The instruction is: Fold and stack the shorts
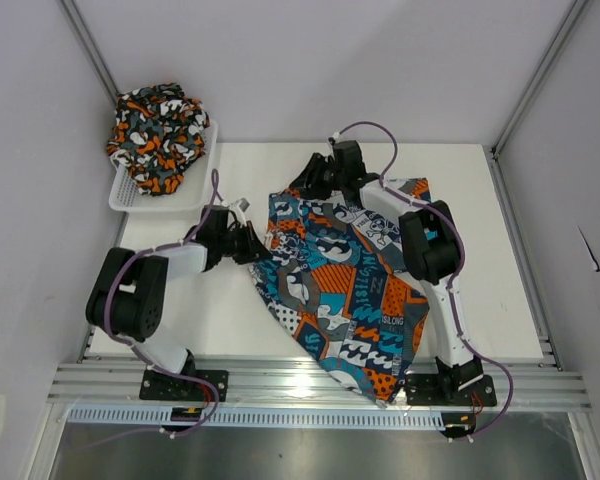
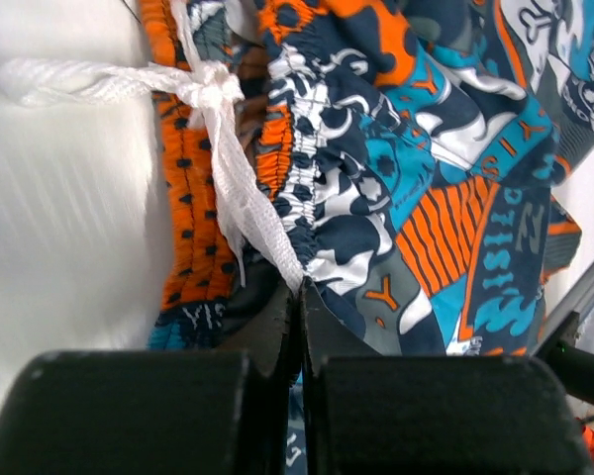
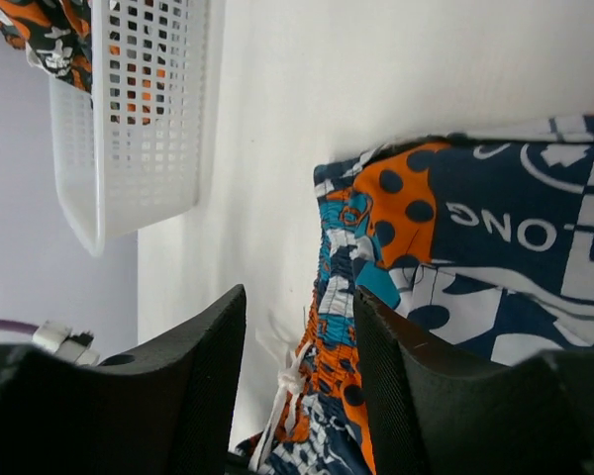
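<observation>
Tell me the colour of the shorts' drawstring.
White; the drawstring shows best in the left wrist view.

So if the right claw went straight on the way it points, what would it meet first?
Probably the gathered waistband of the patchwork shorts, just ahead of the open right claw; depth is unclear, so the table might come first.

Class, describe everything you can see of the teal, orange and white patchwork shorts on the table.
The patchwork shorts are printed cloth in teal, orange, navy and white, with a gathered elastic waistband and a knotted white drawstring. They lie spread but rumpled on the table, the near end overhanging its front edge. The left gripper is shut on the waistband; the open right gripper stands at the far corner.
</observation>
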`<control>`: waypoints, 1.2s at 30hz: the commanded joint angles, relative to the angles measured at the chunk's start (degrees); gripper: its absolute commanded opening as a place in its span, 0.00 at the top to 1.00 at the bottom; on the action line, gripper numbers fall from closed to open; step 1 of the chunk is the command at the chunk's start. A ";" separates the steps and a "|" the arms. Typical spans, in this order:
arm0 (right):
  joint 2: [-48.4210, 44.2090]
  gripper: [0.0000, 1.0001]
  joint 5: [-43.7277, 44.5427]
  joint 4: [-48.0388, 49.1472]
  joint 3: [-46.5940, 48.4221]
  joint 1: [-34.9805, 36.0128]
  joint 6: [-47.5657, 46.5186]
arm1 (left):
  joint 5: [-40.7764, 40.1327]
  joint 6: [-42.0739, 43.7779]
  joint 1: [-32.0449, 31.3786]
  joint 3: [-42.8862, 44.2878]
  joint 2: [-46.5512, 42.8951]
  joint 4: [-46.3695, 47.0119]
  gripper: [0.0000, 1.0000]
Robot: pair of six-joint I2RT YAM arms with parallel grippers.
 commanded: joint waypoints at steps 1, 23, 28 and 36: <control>0.59 0.49 0.55 -4.96 4.93 1.73 -4.88 | 0.19 -4.28 -0.76 -6.32 -6.88 8.22 1.00; 9.37 0.23 25.26 -36.70 25.86 17.37 -23.79 | -6.31 -8.24 -3.31 -20.14 -18.58 10.86 1.00; 9.99 0.22 30.34 -40.03 26.29 19.13 -24.49 | -6.49 -8.77 -3.40 -20.85 -18.14 11.13 1.00; 13.95 0.22 33.87 -45.84 31.92 20.01 -24.84 | -6.92 -9.38 -4.36 -21.46 -18.58 11.13 1.00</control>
